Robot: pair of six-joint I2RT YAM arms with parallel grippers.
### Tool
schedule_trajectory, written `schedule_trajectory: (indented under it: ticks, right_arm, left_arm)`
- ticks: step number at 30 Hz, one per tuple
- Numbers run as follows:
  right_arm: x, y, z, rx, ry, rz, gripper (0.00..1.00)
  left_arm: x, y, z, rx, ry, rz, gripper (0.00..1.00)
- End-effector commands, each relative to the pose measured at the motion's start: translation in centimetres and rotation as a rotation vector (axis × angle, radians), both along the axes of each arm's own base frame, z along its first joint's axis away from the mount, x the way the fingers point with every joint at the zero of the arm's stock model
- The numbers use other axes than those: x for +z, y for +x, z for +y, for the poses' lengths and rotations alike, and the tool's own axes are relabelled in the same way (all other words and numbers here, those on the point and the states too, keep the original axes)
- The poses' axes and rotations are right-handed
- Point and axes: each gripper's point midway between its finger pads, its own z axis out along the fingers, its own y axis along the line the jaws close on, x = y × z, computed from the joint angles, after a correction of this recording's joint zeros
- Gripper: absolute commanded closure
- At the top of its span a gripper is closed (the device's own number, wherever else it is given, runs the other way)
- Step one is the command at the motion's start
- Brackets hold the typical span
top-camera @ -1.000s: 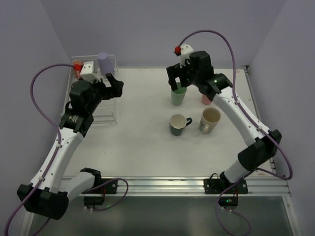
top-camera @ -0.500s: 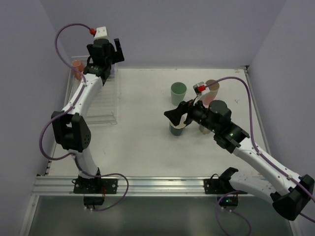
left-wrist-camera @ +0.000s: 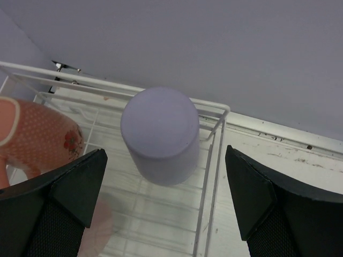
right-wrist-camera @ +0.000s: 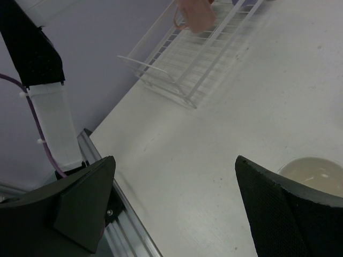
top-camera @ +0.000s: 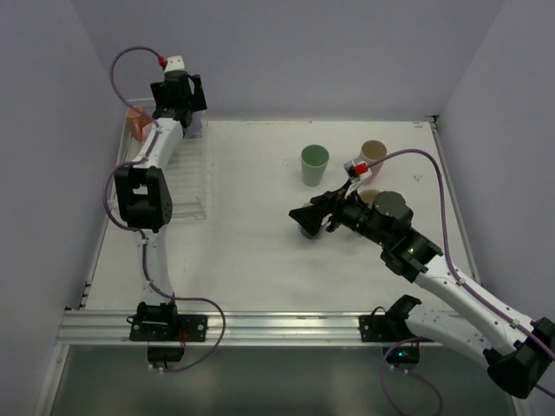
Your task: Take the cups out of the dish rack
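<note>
**Both grippers open, the left at the rack.** The left gripper [left-wrist-camera: 164,151] has its two black fingers spread wide and holds nothing. Directly ahead of it, between the fingers but touching neither, a lilac plastic tumbler [left-wrist-camera: 161,134] stands mouth-down in the far corner of the white wire dish rack [left-wrist-camera: 211,103]. To the gripper's left, an orange-pink dotted cup [left-wrist-camera: 40,139] also sits in the rack, cut off by the frame edge. A blurred pinkish patch beside the left finger cannot be identified. In the overhead view the arm itself hides the lilac tumbler. The right gripper [right-wrist-camera: 175,159] is likewise wide open and empty, held high over the table [right-wrist-camera: 225,107], with the rack well ahead of it. A dark green handled mug [top-camera: 309,231] lies almost wholly hidden beneath this gripper. A pale round rim by its right finger is cut off, so which cup it belongs to cannot be told. Behind the gripper, a cream mug [top-camera: 368,197] is partly covered by the arm. A green tumbler [top-camera: 314,165] and a beige tumbler [top-camera: 374,153] stand upright on the table.
</note>
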Motion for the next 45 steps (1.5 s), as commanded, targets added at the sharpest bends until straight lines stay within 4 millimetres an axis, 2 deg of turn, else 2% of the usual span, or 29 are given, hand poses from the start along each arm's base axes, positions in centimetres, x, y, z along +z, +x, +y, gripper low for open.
schedule_trajectory:
  ticks: [1, 2, 4, 5, 7, 8, 9, 15, 17, 19, 21, 23, 25, 26, 30, 36, 37, 39, 40, 42, 43, 44, 45]
  right_arm:
    - [0.6, -0.5, 1.0, 0.049, 0.036, -0.008, 0.05]
    - [0.3, -0.6, 1.1, 0.055, 0.029, -0.002, 0.05]
    - [0.2, -0.6, 1.3, 0.069, 0.018, 0.002, 0.05]
    - [0.0, -0.7, 1.5, 0.078, 0.013, 0.006, 0.05]
    - [-0.1, -0.8, 1.6, 0.087, 0.010, 0.009, 0.05]
    - [-0.1, -0.9, 1.7, 0.092, 0.010, 0.010, 0.05]
    - [-0.2, -0.9, 1.8, 0.097, 0.008, 0.010, 0.05]
    - [-0.9, -1.0, 2.1, 0.116, -0.003, 0.015, 0.05]
    - [-1.0, -0.9, 2.2, 0.119, -0.007, 0.014, 0.05]
    - [-1.2, -0.7, 2.3, 0.113, -0.014, 0.017, 0.05]
    - [-1.3, -0.6, 2.4, 0.114, -0.019, 0.018, 0.05]
    - [-1.3, -0.5, 2.6, 0.121, -0.019, 0.019, 0.05]
    - [-1.6, -0.4, 2.9, 0.128, -0.023, 0.032, 0.05]
    - [-1.6, -0.4, 3.0, 0.133, -0.021, 0.032, 0.05]
    - [-1.7, -0.2, 3.4, 0.131, -0.019, 0.031, 0.06]
    - [-1.2, 0.4, 3.9, 0.122, 0.012, 0.042, 0.05]
    - [-0.8, 0.5, 4.1, 0.121, 0.029, 0.038, 0.05]
    - [-0.3, 0.8, 4.4, 0.112, 0.062, 0.059, 0.05]
    - [0.4, 1.0, 4.6, 0.108, 0.093, 0.047, 0.05]
    - [1.4, 1.3, 5.1, 0.109, 0.138, 0.071, 0.05]
    - [2.2, 1.3, 5.3, 0.116, 0.165, 0.069, 0.05]
    - [3.3, 1.1, 5.6, 0.138, 0.190, 0.066, 0.05]
    - [3.7, 1.1, 6.1, 0.148, 0.217, 0.095, 0.05]
  left_arm:
    - [3.4, 2.3, -0.2, -0.007, 0.015, -0.128, 0.00]
    - [2.6, 2.8, -0.2, -0.002, 0.010, -0.130, 0.00]
    - [2.4, 3.3, -0.2, 0.004, 0.001, -0.144, 0.00]
    - [1.5, 3.8, -0.2, -0.001, -0.002, -0.141, 0.00]
    - [2.2, 4.6, -0.2, 0.002, -0.007, -0.168, 0.00]
    - [1.1, 5.0, -0.1, 0.006, -0.007, -0.153, 0.00]
    - [0.9, 5.2, 0.1, 0.019, -0.006, -0.157, 0.00]
    - [0.0, 6.3, 0.3, 0.038, -0.026, -0.201, 0.00]
    - [0.4, 6.7, 0.3, 0.037, -0.029, -0.236, 0.01]
    - [0.3, 6.5, 0.3, 0.034, -0.024, -0.245, 0.07]
    - [0.4, 6.0, 0.6, 0.044, -0.016, -0.249, 0.21]
    - [1.5, 5.3, 0.7, 0.044, -0.010, -0.270, 0.34]
    - [1.7, 4.7, 0.8, 0.042, 0.008, -0.265, 0.41]
    - [3.4, 4.3, 0.9, 0.043, 0.009, -0.291, 0.48]
    - [5.9, 2.6, 0.9, 0.033, 0.019, -0.322, 0.62]
    - [11.1, -0.3, 0.1, -0.010, -0.006, -0.392, 0.70]
    - [13.2, -1.3, 0.1, -0.014, -0.019, -0.423, 0.71]
    - [15.2, -2.3, -0.7, -0.044, -0.071, -0.459, 0.73]
    - [16.8, -3.7, -1.2, -0.061, -0.096, -0.481, 0.73]
    - [18.4, -5.3, -2.6, -0.116, -0.189, -0.512, 0.75]
    - [19.7, -7.3, -3.3, -0.139, -0.224, -0.538, 0.76]
    - [20.4, -8.4, -4.5, -0.183, -0.298, -0.557, 0.77]
    - [21.0, -10.7, -5.5, -0.221, -0.340, -0.578, 0.77]
